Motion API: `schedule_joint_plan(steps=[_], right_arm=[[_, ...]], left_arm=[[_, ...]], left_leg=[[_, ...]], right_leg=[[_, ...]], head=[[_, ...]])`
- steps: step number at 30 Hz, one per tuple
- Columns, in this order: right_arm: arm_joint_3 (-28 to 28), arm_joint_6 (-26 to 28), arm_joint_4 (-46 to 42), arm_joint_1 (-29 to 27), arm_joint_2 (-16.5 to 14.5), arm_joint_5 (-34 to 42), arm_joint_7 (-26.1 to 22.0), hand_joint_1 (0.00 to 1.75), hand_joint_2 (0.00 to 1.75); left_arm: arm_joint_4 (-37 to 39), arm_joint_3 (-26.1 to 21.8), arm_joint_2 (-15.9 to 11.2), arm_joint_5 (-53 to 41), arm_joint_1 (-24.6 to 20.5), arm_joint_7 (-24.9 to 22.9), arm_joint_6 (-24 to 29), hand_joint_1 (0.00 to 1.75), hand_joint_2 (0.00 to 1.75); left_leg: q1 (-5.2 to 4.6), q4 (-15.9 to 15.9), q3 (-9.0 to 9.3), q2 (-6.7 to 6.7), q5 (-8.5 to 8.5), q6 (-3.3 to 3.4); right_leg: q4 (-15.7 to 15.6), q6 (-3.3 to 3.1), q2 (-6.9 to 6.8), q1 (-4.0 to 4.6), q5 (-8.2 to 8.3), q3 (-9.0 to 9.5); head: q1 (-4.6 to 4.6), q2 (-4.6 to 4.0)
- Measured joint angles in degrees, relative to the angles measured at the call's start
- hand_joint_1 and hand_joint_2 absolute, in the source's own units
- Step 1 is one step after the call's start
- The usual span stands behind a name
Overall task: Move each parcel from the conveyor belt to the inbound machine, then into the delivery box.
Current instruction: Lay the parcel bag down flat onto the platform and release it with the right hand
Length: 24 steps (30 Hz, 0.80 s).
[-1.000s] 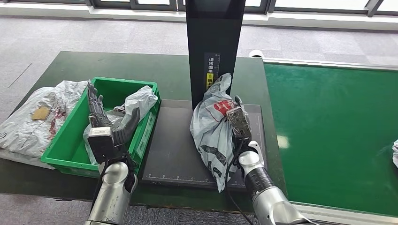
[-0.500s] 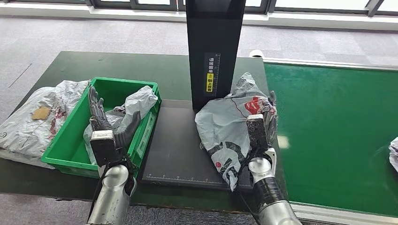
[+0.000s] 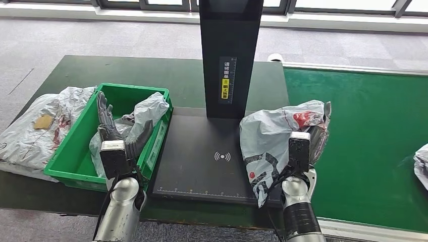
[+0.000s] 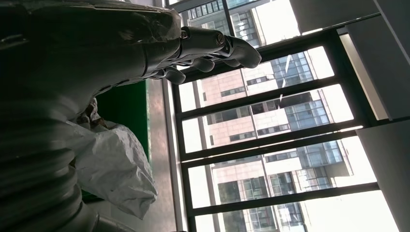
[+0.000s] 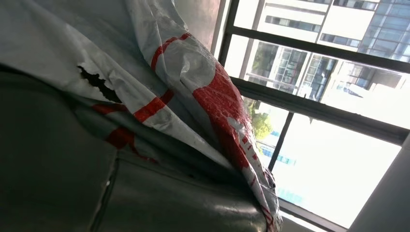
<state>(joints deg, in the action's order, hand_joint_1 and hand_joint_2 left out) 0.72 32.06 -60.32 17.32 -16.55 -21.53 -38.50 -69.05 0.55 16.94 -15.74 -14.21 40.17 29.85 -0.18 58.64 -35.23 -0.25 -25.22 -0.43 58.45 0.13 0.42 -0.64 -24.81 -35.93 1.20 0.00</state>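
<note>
over the scanner plate (image 3: 202, 161), at its belt-side edge, the right robot hand (image 3: 303, 146) grips a grey parcel (image 3: 267, 138). left robot hand (image 3: 113, 131) rests spread, holding nothing, in the green bin (image 3: 68, 166) on the worktop (image 3: 171, 70).

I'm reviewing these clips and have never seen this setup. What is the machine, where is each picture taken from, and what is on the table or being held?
The wide picture is the humanoid robot's own head view, looking down at its two silver arms. The other two come from cameras at its wrists, so they look turned. The right hand holds a grey parcel over the right edge of the black scanner plate, the inbound machine under the dark pillar. The left hand hangs open over the green delivery box, which holds another bag. The green conveyor belt lies to the right.
</note>
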Motion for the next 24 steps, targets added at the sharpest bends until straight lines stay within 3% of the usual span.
schedule_joint_plan(steps=[17,19,24], right_arm=[[-1.02,-4.74,-2.67,-1.56,0.07,0.75,2.86,0.00,0.00],[-1.02,-10.56,-1.96,-1.12,0.20,1.91,4.81,0.00,0.00],[-1.02,-36.27,6.96,2.58,0.97,4.55,5.15,0.00,0.00]], left_arm=[[0.74,-0.02,0.77,-4.38,-0.02,0.00,-1.42,0.00,1.75],[0.90,-0.04,0.79,-5.07,-0.04,0.00,-1.99,0.00,1.75],[2.06,-0.09,1.02,-5.87,-1.13,0.00,-4.39,0.00,1.75]], left_leg=[[0.00,0.00,0.00,0.01,0.00,0.00],[0.00,-0.01,-0.01,0.02,0.00,0.00],[0.01,-0.01,0.00,0.10,0.02,0.00]], right_leg=[[0.00,0.00,0.00,0.00,0.00,0.00],[0.00,0.00,0.02,0.00,0.00,0.00],[0.00,0.00,0.07,0.01,0.03,0.00]], head=[[0.00,0.00],[0.00,0.00],[0.00,0.00]])
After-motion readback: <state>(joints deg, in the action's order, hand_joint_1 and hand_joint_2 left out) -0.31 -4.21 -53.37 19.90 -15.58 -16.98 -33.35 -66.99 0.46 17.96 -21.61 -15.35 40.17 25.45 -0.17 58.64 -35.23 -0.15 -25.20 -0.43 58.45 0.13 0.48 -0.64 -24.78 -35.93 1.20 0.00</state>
